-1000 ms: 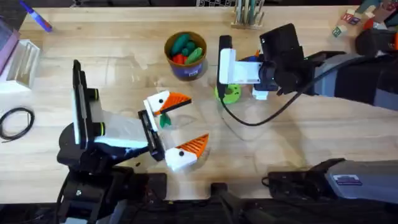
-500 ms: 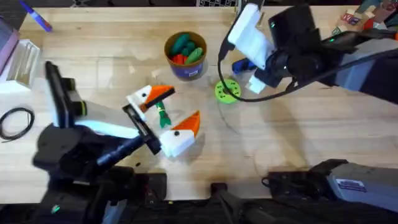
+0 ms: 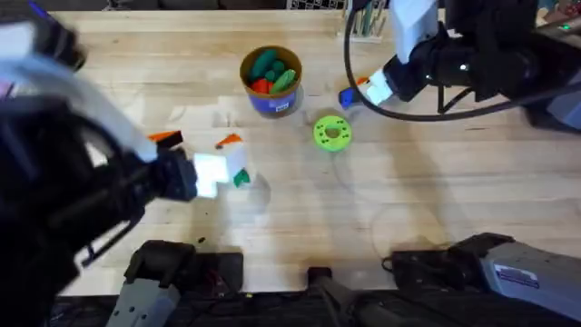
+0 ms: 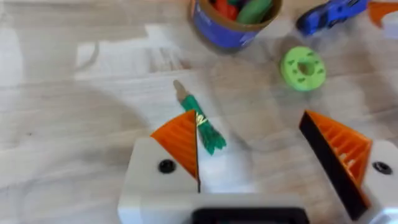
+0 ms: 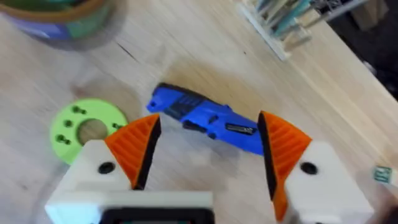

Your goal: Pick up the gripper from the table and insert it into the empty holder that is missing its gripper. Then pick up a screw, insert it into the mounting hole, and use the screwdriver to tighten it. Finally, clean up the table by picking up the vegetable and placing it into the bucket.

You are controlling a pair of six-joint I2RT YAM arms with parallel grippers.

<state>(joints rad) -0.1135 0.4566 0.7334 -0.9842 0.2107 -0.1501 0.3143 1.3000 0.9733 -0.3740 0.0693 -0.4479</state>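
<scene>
The vegetable (image 4: 200,124) lies on the table (image 3: 436,182), short of the bucket (image 3: 270,82). The left gripper (image 4: 261,155), which straddled it a second ago, has lifted, fingers spread and empty. The right gripper (image 5: 208,149) has risen too, spread over the screwdriver (image 5: 205,118). Judgement: cleanup remains; the vegetable is not yet picked up.

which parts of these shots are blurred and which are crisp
Overhead: the left arm looms large, dark and smeared, while the bucket and green disc stay sharp. Left wrist: the vegetable is soft. Right wrist: the screwdriver is fairly crisp, the bucket rim blurred.
</scene>
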